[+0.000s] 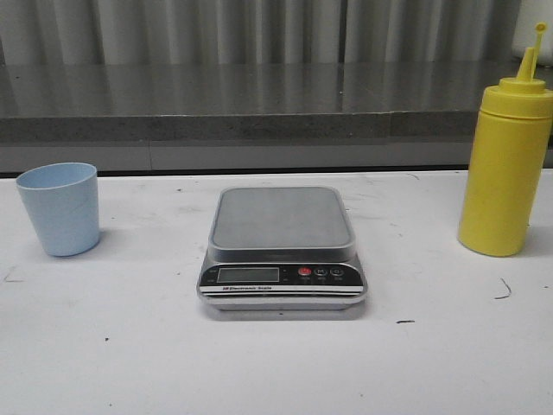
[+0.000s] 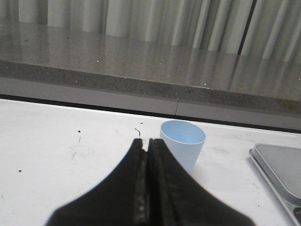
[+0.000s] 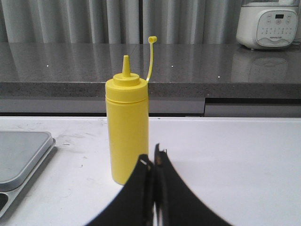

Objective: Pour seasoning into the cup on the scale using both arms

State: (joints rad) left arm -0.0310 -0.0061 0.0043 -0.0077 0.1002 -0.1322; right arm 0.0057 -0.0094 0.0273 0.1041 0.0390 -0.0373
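- Scale (image 1: 282, 251): centre of the white table (image 1: 130, 354), platform bare.
- Cup (image 1: 60, 208): upright on the table, well left of the scale.
- Seasoning bottle (image 1: 506, 169): upright, well right of the scale, nozzle uncapped.
- Left gripper (image 2: 146, 143): jaws pressed together, holding nothing, near the cup.
- Right gripper (image 3: 154, 162): jaws pressed together, holding nothing, facing the bottle.

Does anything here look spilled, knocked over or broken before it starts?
Nothing stands out. The cup and the yellow bottle stand upright on the table, either side of the scale, whose platform is bare. The bottle's little tip cap hangs off on its strap, nozzle uncovered. The table has a few dark scuffs, no spill.
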